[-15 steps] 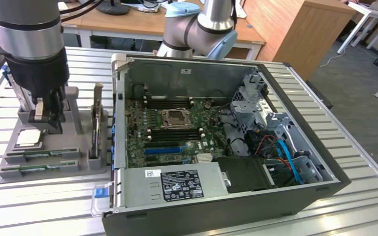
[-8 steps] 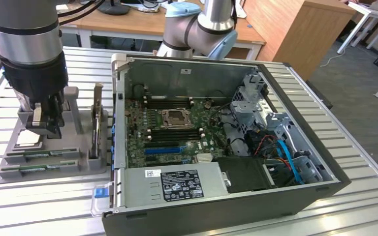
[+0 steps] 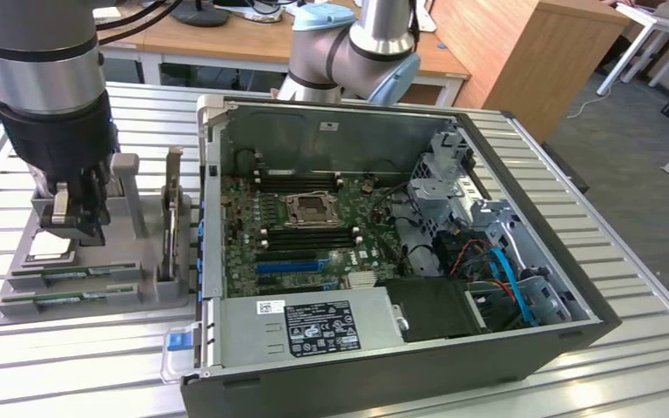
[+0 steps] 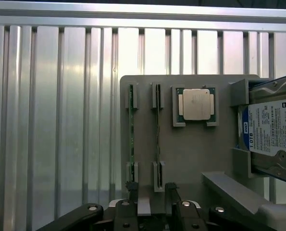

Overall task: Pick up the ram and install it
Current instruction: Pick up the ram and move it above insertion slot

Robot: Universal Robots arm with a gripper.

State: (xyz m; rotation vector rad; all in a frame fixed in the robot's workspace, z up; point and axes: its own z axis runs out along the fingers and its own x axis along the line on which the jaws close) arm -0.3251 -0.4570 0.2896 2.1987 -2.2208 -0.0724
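Two green ram sticks lie edge-up in slots of the grey tray (image 3: 137, 300): one ram stick (image 3: 73, 273) sits behind the other ram stick (image 3: 67, 299) near the tray's front. The wrist view shows them as thin lines, the outer ram stick (image 4: 131, 139) and the inner ram stick (image 4: 157, 134). My gripper (image 3: 76, 211) hangs over the tray, above the sticks and apart from them. It is open, and its dark fingers (image 4: 171, 197) stand either side of the inner stick's line with nothing between them.
A square silver processor (image 4: 196, 103) rests in the tray beside the sticks, and a hard drive (image 4: 270, 134) stands at the tray's far side. At the exterior view's right lies the open computer case (image 3: 521, 340) with its motherboard (image 3: 311, 218). All of it stands on a ribbed metal table (image 3: 79, 374).
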